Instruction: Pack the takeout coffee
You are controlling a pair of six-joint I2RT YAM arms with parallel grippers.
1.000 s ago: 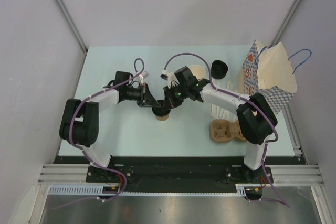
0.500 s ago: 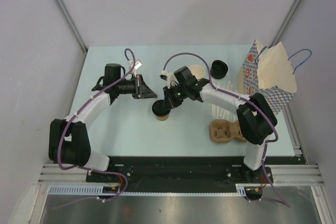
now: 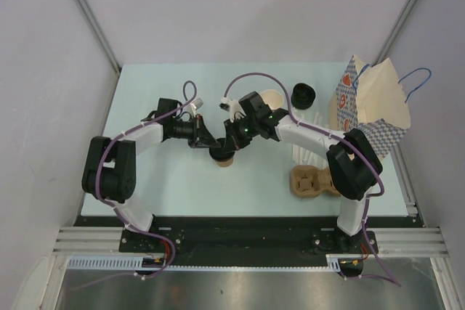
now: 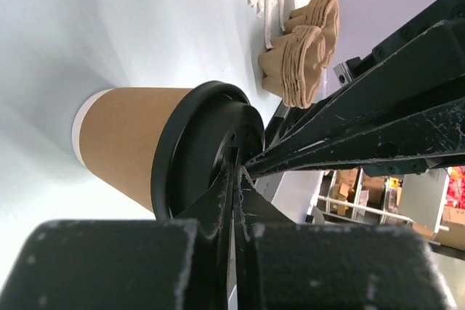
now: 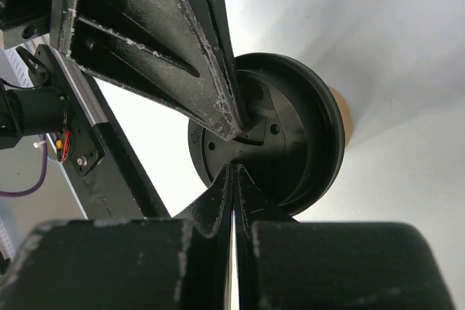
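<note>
The takeout coffee [image 3: 224, 160] stands upright near the table's middle, a tan paper cup [image 4: 123, 147] with a round black lid [image 5: 290, 143]. My left gripper [image 3: 211, 145] comes in from the left, shut, its joined tips [image 4: 236, 172] resting on the lid's top. My right gripper [image 3: 227, 147] comes in from the right, also shut, its tips [image 5: 234, 168] on the same lid. Neither gripper holds anything between its fingers. The two arms hide part of the lid in the top view.
A patterned paper bag [image 3: 374, 103] stands open at the back right. A tan pulp cup carrier [image 3: 312, 181] lies at the front right, with white sticks [image 3: 305, 143] beside it. Black lids [image 3: 304, 95] and a lidless cup [image 3: 272, 98] sit behind the right arm.
The left gripper left the lid, swung back to the left, and has returned with its shut tips on the lid. The right gripper and the cup stayed in place.
</note>
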